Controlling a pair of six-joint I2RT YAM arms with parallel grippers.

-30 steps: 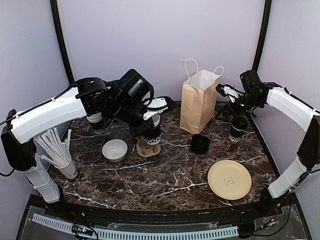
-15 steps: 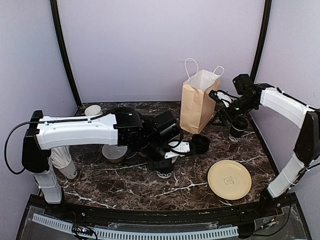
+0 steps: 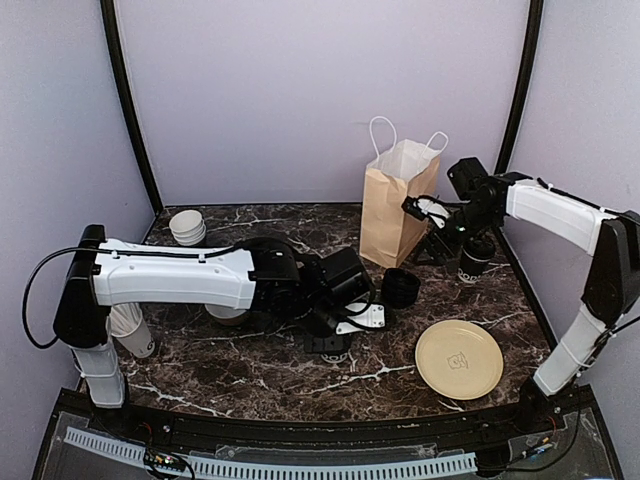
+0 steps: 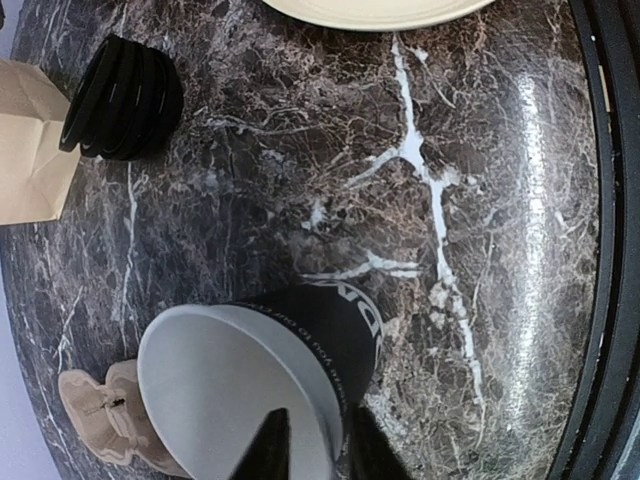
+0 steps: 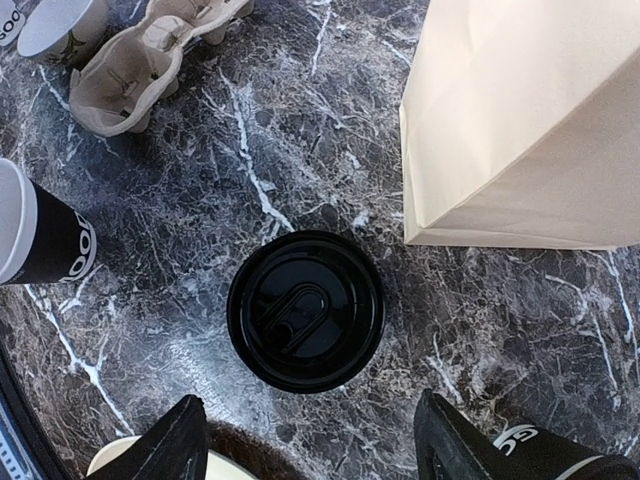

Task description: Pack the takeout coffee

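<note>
A lidless black cup (image 4: 330,330) with white lettering and a white inside stands on the marble at front centre. My left gripper (image 4: 312,432) straddles its rim, one finger inside and one outside, with a slim gap showing at the inner finger. From above, that gripper (image 3: 338,336) hides most of the cup. One takeout coffee cup (image 3: 476,258), black with a dark top, stands right of the paper bag (image 3: 395,205); only its edge (image 5: 545,448) shows in the right wrist view. My right gripper (image 5: 305,445) hangs open and empty above the stack of black lids (image 5: 305,310).
A tan pulp cup carrier (image 5: 150,60) lies behind the lidless cup. A cream plate (image 3: 458,358) sits front right. The lid stack (image 3: 400,288) lies in front of the bag. At the left stand stacked white bowls (image 3: 187,227) and a cup of white sticks (image 3: 130,330).
My left arm carried the lidless cup from the carrier to the front centre, set it down and eased its jaws. My right gripper drifted left over the lids, its jaws narrowing a little.
</note>
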